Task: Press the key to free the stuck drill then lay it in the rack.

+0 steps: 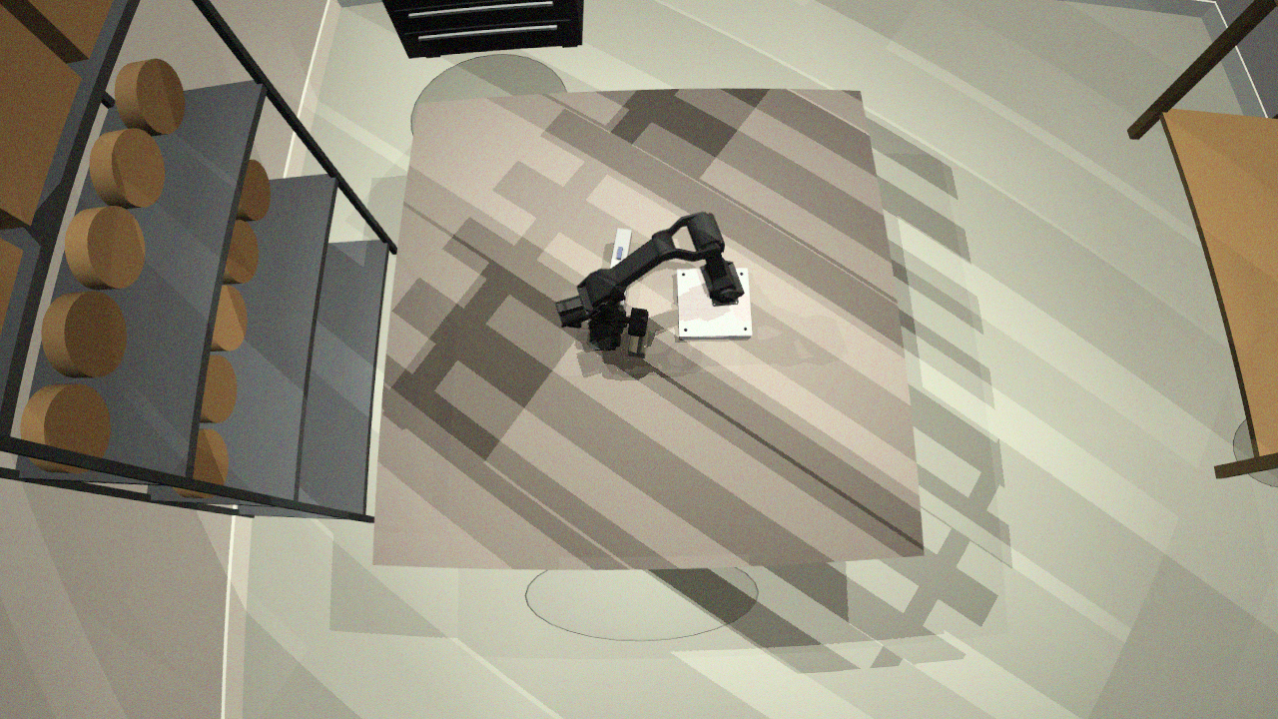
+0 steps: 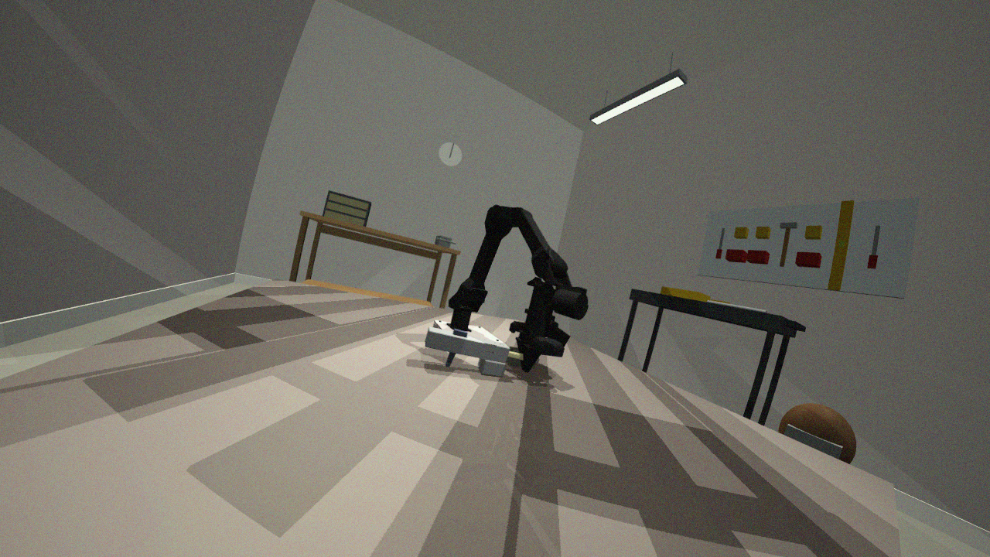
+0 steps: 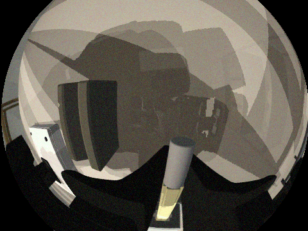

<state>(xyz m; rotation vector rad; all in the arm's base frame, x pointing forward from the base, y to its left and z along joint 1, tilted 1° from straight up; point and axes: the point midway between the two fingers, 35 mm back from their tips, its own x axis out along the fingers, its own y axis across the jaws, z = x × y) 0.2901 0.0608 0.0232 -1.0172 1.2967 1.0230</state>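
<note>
The claw (image 1: 609,333) (image 2: 529,361) (image 3: 174,150) hides part of the gray-and-yellow piece (image 3: 179,163) it grips.

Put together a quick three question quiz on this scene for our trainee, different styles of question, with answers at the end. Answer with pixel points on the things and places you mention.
1. Multiple choice: What is the hand (image 1: 607,340) (image 2: 527,364) (image 3: 174,150) shut on?
a) a red block
b) a grey cylinder
c) a wooden disc

2. True or false: The arm's base stands on a white plate (image 1: 697,322) (image 2: 449,339) (image 3: 39,144).

3. Fill in the blank: In the exterior view, the round clock (image 2: 445,156) hangs on the ____.

Key: 1 b; 2 true; 3 wall
</note>
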